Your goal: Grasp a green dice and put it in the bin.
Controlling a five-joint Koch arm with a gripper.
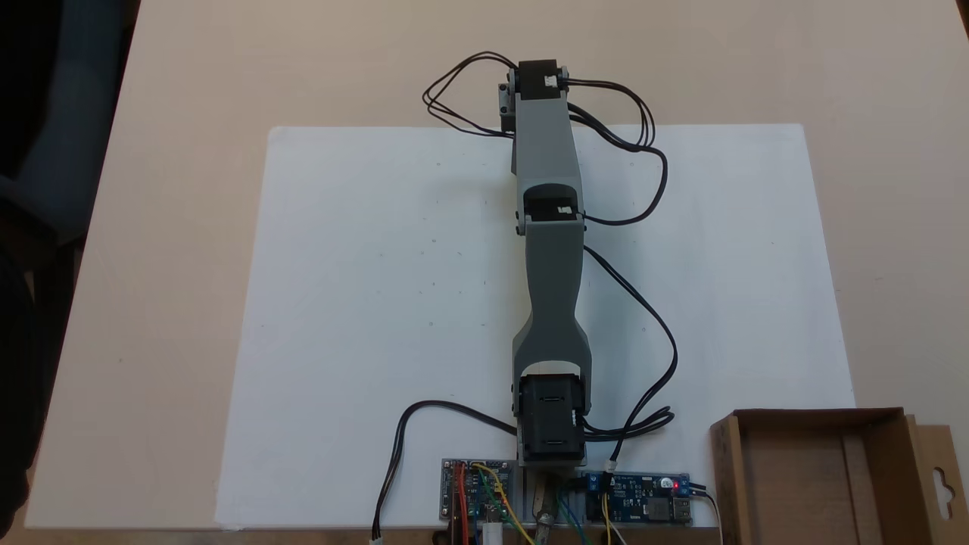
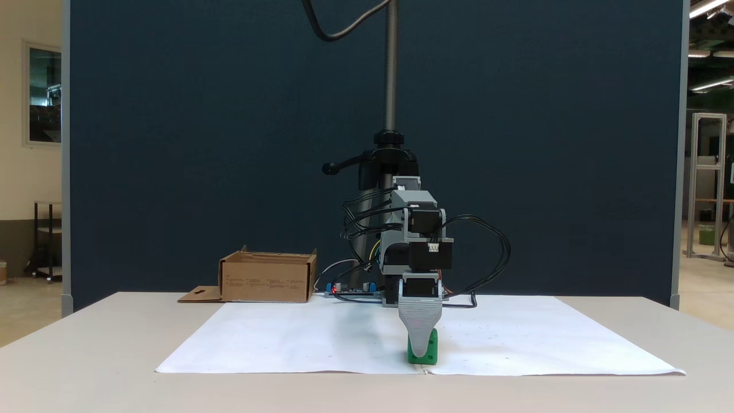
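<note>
In a fixed view from the table's front, the green dice (image 2: 432,346) rests on the white paper near its front edge. My gripper (image 2: 420,351) slants down at it. One ribbed grey finger (image 2: 420,321) covers the dice's middle and the other jaw lies behind it, so how wide the gripper stands is hidden. In a fixed view from above, the grey arm stretches up the paper and its wrist (image 1: 539,79) hangs over the sheet's far edge, covering what lies beneath. The bin (image 1: 725,477), an open brown cardboard box, sits at the lower right by the arm's base; it is the box (image 2: 266,284) at back left.
A white paper sheet (image 1: 378,303) covers the middle of the beige table (image 1: 166,227). Circuit boards (image 1: 643,499) and black cables (image 1: 643,318) lie around the arm's base. A camera stand pole (image 2: 391,69) rises behind the arm before a dark blue partition.
</note>
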